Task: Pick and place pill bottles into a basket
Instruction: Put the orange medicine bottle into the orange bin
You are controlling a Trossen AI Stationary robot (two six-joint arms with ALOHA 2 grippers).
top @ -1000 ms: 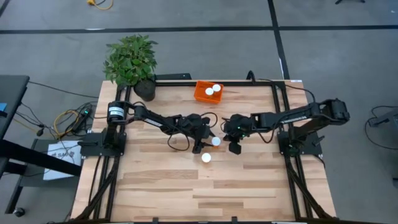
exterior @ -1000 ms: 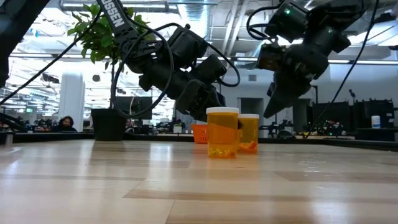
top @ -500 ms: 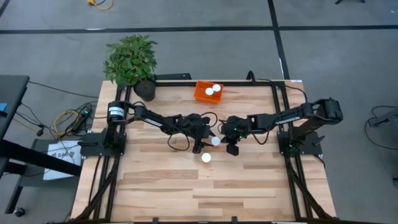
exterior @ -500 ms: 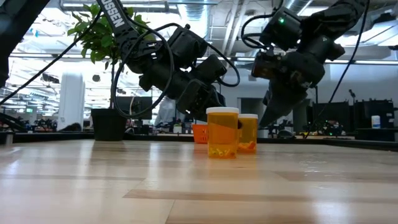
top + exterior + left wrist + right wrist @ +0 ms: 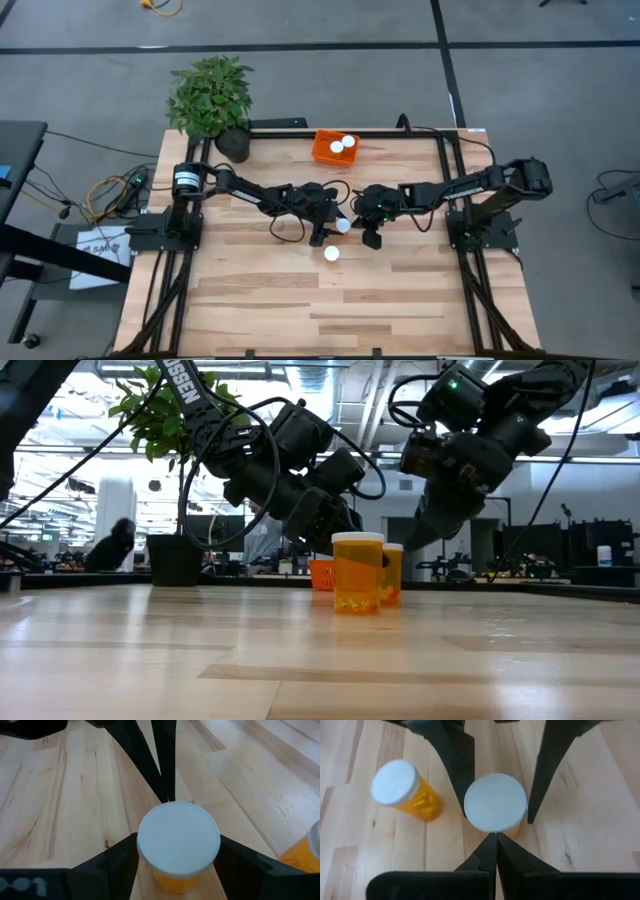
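We are seeing four pill bottles: two are sitting inside the orange basket [image 5: 334, 148] at the upper middle of the high view, their white caps [image 5: 343, 144] showing side by side, and two are standing out on the wooden counter [image 5: 250, 300] near the frame's centre. One of these, the centre bottle [image 5: 343, 226], is standing between both grippers; the other, the loose bottle [image 5: 331, 253], is sitting just below it and apart from both arms. The left gripper [image 5: 330, 225] is reaching in from the left, its jaws standing spread on either side of the centre bottle [image 5: 178, 843] in the left wrist view, close to the cap, though we cannot tell whether they are touching it. The right gripper [image 5: 366, 226] is coming in from the right, and its jaws are standing shut beside the same bottle [image 5: 495, 803] without holding it, with the loose bottle [image 5: 405, 789] off to one side. A potted plant [image 5: 211, 97] is standing at the counter's upper left corner. In the low view a person [image 5: 112, 546] is showing far behind the counter.
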